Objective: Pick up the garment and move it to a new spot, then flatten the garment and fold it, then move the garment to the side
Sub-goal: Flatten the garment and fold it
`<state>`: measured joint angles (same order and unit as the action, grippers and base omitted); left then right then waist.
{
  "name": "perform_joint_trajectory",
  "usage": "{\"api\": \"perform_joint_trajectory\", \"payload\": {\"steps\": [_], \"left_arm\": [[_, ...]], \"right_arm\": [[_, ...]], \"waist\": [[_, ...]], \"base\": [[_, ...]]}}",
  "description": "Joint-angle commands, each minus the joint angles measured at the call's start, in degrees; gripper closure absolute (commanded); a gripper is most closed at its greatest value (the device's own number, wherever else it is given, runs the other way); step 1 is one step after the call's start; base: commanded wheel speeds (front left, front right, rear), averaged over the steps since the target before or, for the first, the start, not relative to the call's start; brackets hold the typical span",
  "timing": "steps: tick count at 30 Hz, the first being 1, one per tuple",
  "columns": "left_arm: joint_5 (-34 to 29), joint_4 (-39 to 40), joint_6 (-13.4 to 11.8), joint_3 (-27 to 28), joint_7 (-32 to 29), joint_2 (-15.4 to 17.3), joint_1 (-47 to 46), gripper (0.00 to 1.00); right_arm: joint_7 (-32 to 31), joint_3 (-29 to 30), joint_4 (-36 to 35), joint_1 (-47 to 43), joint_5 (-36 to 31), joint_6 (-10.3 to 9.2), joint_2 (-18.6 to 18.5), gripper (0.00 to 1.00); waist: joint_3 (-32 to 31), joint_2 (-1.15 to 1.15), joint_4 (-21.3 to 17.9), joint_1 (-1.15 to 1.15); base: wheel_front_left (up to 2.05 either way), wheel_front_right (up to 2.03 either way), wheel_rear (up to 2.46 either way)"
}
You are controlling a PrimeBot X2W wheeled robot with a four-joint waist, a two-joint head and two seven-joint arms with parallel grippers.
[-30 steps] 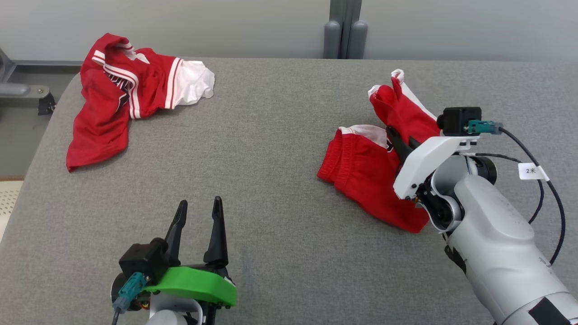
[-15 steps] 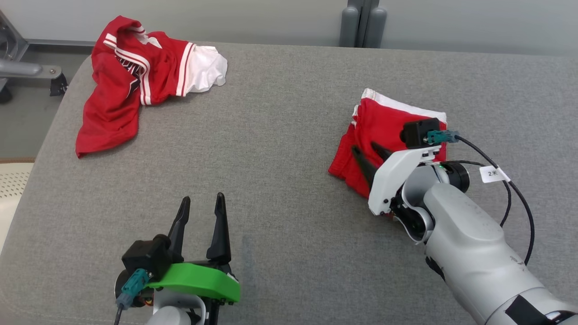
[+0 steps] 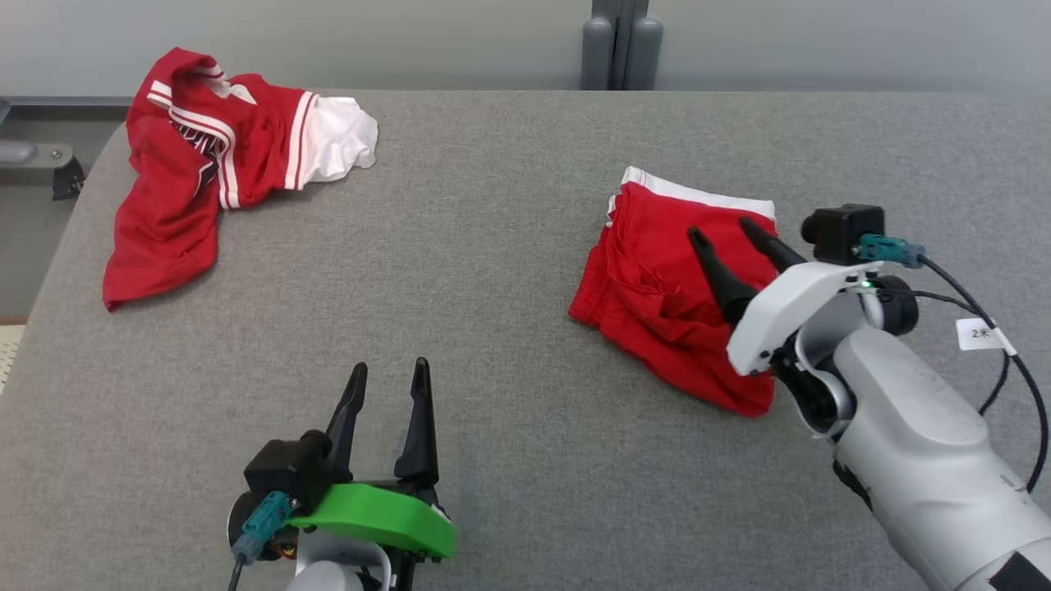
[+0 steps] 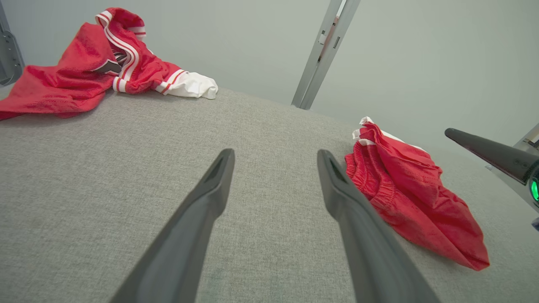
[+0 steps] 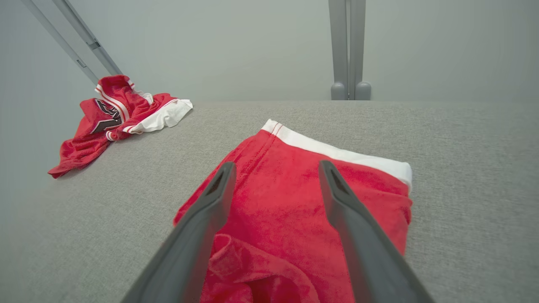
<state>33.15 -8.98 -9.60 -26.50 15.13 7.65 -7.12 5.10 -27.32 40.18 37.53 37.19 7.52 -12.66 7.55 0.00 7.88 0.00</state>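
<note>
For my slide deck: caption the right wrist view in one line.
Open right gripper over red shorts on the grey table, a crumpled jersey at the far corner.

We see the garment [image 3: 649, 246], a pair of red shorts, lying on the right half of the grey tabletop [image 3: 493, 271]. It sits nearer the right edge than the left, roughly midway between the far and near edges. It is doubled over into a loose, uneven block rather than spread flat. Its layers are stacked, and the part nearest us bunches into soft folds and wrinkles. We note a white band [image 3: 698, 195] running along its far side. Its left side shows a gathered, ribbed edge [image 3: 614, 263]. The near right corner [image 3: 739, 394] tapers toward the tabletop's near edge, lying flat on the surface.
</note>
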Motion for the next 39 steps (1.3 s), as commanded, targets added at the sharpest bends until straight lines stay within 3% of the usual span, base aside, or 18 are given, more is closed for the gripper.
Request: {"api": "perform_joint_trajectory", "payload": {"steps": [1, 7, 8, 9, 10, 11, 22, 30, 37, 39], "left_arm": [[-0.4, -0.1, 0.3, -0.2, 0.0, -0.1, -0.3, 0.0], [-0.4, -0.5, 0.5, -0.7, 0.0, -0.2, -1.2, 0.0], [-0.4, -0.5, 0.5, -0.7, 0.0, -0.2, -1.3, 0.0], [-0.4, -0.6, 0.6, -0.7, 0.0, -0.1, -1.4, 0.0], [-0.4, -0.6, 0.6, -0.8, 0.0, -0.1, -1.5, 0.0], [-0.4, -0.7, 0.6, -0.8, -0.1, -0.1, -1.7, 0.0], [-0.2, -0.9, 0.4, -0.6, -0.1, -0.4, -1.9, 0.0], [-0.3, -1.0, 0.5, -0.3, 0.0, -0.9, -2.2, 0.0], [-0.4, -1.6, 0.7, 0.1, 0.0, -0.9, -1.5, 0.0], [-0.4, -1.8, 0.8, 0.2, 0.0, -0.8, -1.2, 0.0]], "right_arm": [[0.7, 0.7, 0.2, -1.2, -1.2, -0.07, -0.9, 0.0], [2.1, 1.1, 3.3, -1.3, -7.9, -0.07, -1.5, 0.0], [2.3, 0.6, 4.0, -0.9, -9.5, -0.07, -1.6, 0.09], [2.4, -0.1, 5.1, -0.5, -11.3, -0.07, -1.4, 0.61], [2.4, -0.7, 6.0, -0.2, -12.5, -0.07, -1.0, 0.75], [2.6, -1.3, 7.0, 0.2, -13.8, -0.07, -0.4, 1.0], [3.6, -8.1, 11.6, 1.8, -13.1, -0.07, 5.8, 1.0], [3.0, -14.4, 14.9, 3.2, -11.4, -0.07, 7.6, 1.0], [6.8, -18.1, 15.9, 4.2, -9.5, -0.07, 8.2, 1.0], [8.2, -18.0, 15.5, 4.0, -8.9, -0.07, 8.2, 0.69]], "waist": [[0.0, 0.0, -0.4, 0.0], [0.6, 0.0, -0.4, 0.0], [0.7, 0.0, -0.3, 0.0], [0.8, 0.0, -0.1, 0.0], [1.0, 0.0, 0.1, 0.0], [1.1, 0.0, 0.5, 0.0], [1.4, 0.0, 3.4, 0.0], [2.2, 0.0, 3.7, 0.0], [1.1, 0.0, 2.3, 0.0], [0.4, 0.0, 1.6, 0.0]], "base": [[0.0, 0.0, 0.0], [0.0, 0.0, 0.0], [0.0, 0.0, 0.0], [0.0, 0.0, 0.0], [0.0, 0.0, 0.0], [0.0, 0.0, 0.0], [0.0, 0.0, 0.0], [0.0, 0.0, 0.0], [0.0, 0.0, 0.0], [0.0, 0.0, 0.0]]}}
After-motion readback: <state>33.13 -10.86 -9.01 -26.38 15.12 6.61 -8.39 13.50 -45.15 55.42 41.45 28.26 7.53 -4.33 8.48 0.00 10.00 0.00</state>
